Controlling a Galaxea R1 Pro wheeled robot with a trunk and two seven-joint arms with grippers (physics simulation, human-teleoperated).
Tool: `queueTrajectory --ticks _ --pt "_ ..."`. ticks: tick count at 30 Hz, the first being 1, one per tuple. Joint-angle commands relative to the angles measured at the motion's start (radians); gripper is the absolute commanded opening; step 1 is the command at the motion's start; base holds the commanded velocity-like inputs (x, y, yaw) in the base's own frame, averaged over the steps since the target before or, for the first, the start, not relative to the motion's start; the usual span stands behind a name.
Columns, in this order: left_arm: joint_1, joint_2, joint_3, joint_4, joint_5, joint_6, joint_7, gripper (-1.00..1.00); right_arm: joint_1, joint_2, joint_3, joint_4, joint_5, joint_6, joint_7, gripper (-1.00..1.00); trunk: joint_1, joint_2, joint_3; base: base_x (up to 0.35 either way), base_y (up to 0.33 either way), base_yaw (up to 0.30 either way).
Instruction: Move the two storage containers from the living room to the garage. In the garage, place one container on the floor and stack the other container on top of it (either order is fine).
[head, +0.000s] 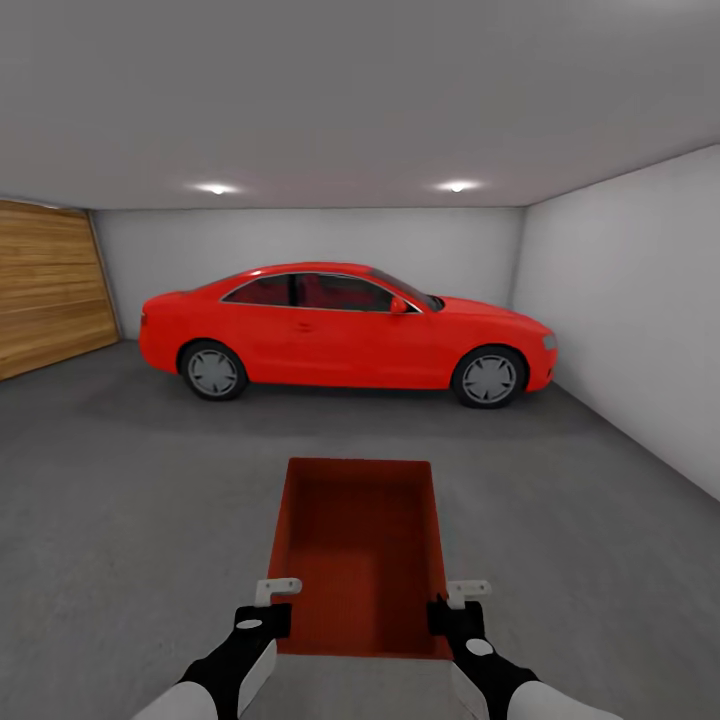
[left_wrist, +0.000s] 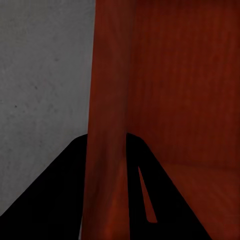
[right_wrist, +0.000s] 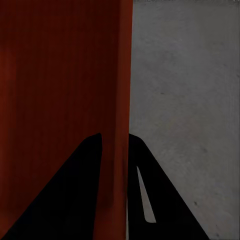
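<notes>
In the head view one orange-red storage container (head: 357, 540) hangs in front of me above the dark grey garage floor (head: 130, 500), held from both sides. My left gripper (head: 268, 618) is shut on its left wall near the close corner, and my right gripper (head: 452, 616) is shut on its right wall. Seen from the left wrist, the container wall (left_wrist: 107, 100) runs between the black fingers (left_wrist: 55, 200). The right wrist view shows the same: the wall (right_wrist: 117, 100) is pinched between the dark fingers (right_wrist: 160, 200), with floor (right_wrist: 185, 100) beyond.
A red car (head: 345, 335) stands side-on across the garage ahead. A wood-plank door (head: 50, 290) fills the left wall, and a pale grey wall (head: 640, 310) runs along the right. Open concrete floor lies between me and the car.
</notes>
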Motion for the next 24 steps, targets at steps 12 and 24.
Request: queueTrajectory --ticks 12,24 --pt "0.001 0.000 0.017 -0.001 -0.008 0.007 0.012 -1.00 -0.001 0.003 -0.034 -0.002 0.007 -0.002 -0.014 -1.00 0.001 -0.001 0.000 0.321 0.000 -0.080" --pt "0.001 0.000 0.017 -0.002 -0.008 0.007 0.012 -1.00 0.000 0.002 -0.035 -0.002 0.007 -0.003 -0.010 -1.00 0.001 -0.001 0.000 0.323 0.000 -0.283"
